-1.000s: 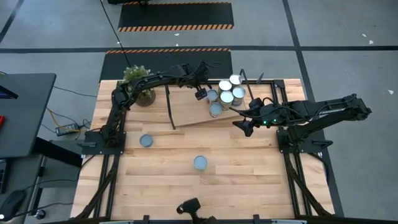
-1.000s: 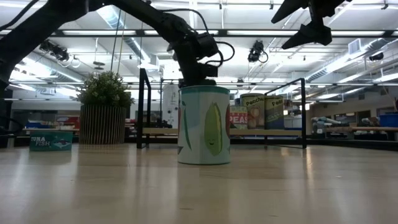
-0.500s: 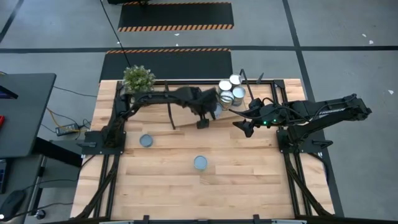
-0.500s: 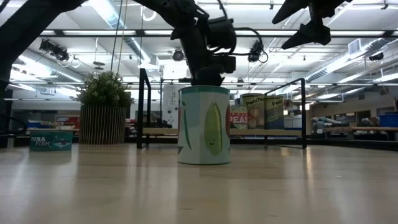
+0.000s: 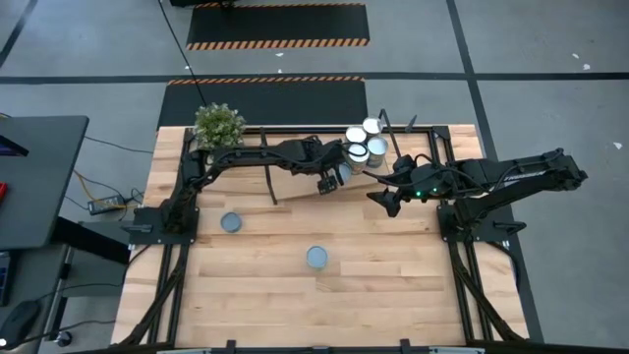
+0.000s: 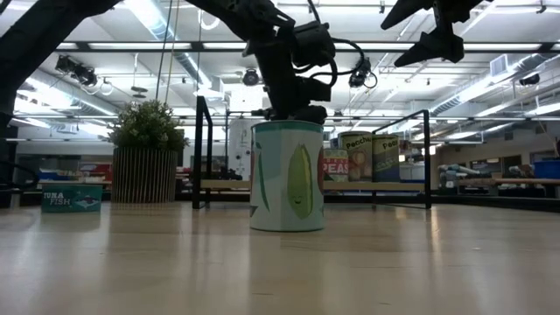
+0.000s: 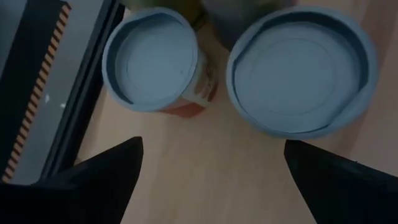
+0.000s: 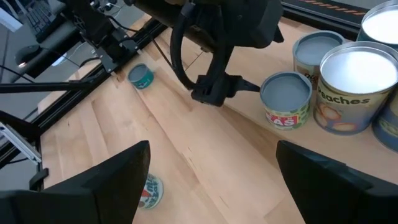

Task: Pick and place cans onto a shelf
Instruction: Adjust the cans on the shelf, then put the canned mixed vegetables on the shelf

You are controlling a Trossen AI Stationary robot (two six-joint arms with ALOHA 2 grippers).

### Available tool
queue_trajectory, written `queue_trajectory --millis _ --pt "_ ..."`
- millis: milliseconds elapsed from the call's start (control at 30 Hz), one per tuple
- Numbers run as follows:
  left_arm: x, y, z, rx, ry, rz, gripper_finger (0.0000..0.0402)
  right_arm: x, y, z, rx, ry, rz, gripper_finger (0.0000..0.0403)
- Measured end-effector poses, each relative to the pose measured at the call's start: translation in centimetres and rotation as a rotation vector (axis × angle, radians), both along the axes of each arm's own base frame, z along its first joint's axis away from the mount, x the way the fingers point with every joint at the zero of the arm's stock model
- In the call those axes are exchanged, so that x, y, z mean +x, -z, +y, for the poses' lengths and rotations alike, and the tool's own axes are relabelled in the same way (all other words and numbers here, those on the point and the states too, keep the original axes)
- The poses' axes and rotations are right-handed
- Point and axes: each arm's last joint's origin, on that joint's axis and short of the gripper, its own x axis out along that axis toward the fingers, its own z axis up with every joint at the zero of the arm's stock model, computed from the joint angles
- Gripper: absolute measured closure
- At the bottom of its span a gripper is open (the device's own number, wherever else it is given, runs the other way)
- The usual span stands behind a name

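Observation:
Several cans [image 5: 366, 143] stand upright in a cluster on the tilted plywood shelf [image 5: 295, 187] at the far right. My left gripper [image 5: 329, 180] hangs open and empty above the shelf. In its wrist view its fingers [image 7: 211, 149] stand short of two bluish-grey can tops [image 7: 152, 59] [image 7: 301, 68] and touch nothing. My right gripper [image 5: 386, 200] is open and empty in the air, right of the shelf [image 8: 211, 149]. Two more cans stand on the table: a flat one [image 5: 232, 223] and a corn can [image 5: 316, 258] [image 6: 287, 175].
A potted plant [image 5: 218, 125] stands at the far left corner. The shelf's black rod frame [image 5: 267, 172] rises between plant and cans. A dark camera mount [image 5: 300, 327] sits at the near edge. Bare tabletop lies around the two loose cans.
My left gripper has swung from the far side of the shelf toward the table's near edge and a little right. It now stands over the cans at the left of the cluster. My right arm and all the cans have kept still.

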Motion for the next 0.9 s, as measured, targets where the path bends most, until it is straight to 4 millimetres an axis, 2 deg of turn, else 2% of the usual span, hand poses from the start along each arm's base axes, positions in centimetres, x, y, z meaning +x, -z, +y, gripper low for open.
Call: queue_trajectory --millis 367,600,900 --pt "0.38 -0.03 -0.75 -0.051 0.060 -0.026 0.0006 0.00 0.01 0.00 0.000 0.000 0.000 0.0047" --pt "0.81 -0.46 -0.35 0.047 -0.005 -0.079 0.0006 0.00 0.01 0.00 0.001 0.000 0.001 0.0047" --pt "0.66 -0.36 -0.95 0.044 0.013 -0.045 0.0006 0.00 0.01 0.00 0.006 0.002 -0.001 0.0047"
